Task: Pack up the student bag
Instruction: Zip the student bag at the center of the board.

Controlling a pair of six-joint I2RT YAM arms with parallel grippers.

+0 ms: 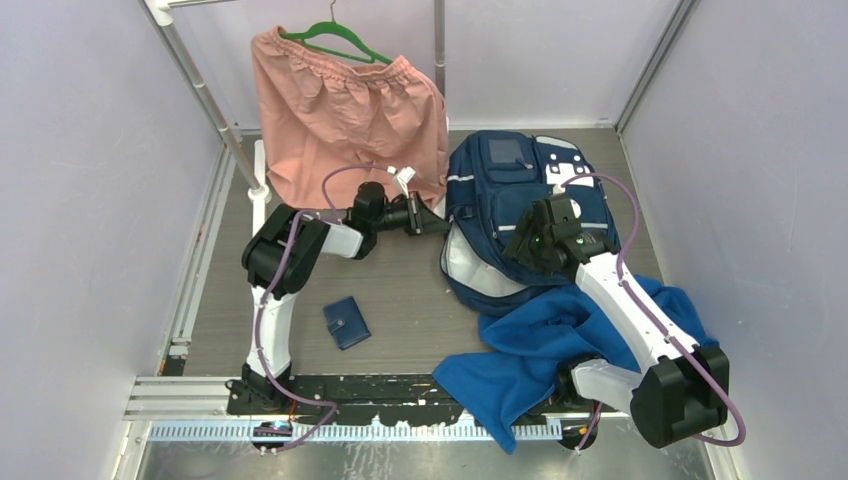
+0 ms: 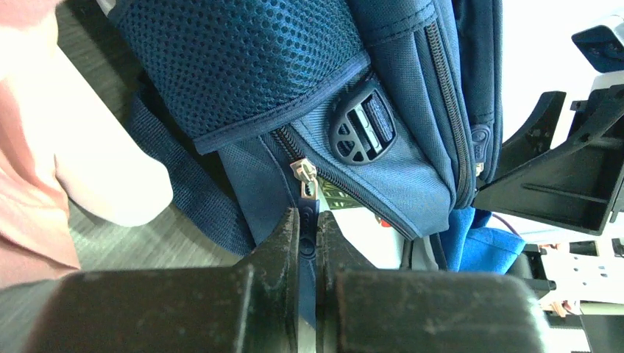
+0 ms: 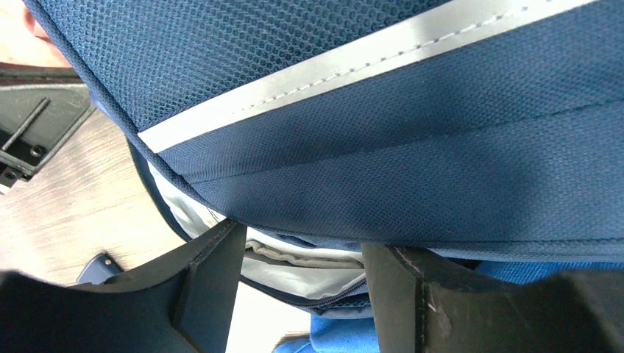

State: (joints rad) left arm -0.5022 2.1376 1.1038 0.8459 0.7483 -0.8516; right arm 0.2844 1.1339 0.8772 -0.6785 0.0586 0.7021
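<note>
Left fingers [image 2: 279, 243] pinch zipper pull [image 2: 306, 220] — student bag [image 1: 530, 180] lies near-to-far, mouth nearward

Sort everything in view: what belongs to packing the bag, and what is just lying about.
In the job: student bag, its zipper pull pinched in the left gripper, right gripper open at the bag's edge.
Lying about for now: wallet, blue cloth, pink shorts on green hanger; some may be packed later.

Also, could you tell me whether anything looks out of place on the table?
Yes: the blue cloth lies crumpled against the open backpack, partly under the right arm, with a corner hanging over the front edge of the table. Nothing looks spilled or damaged.
</note>
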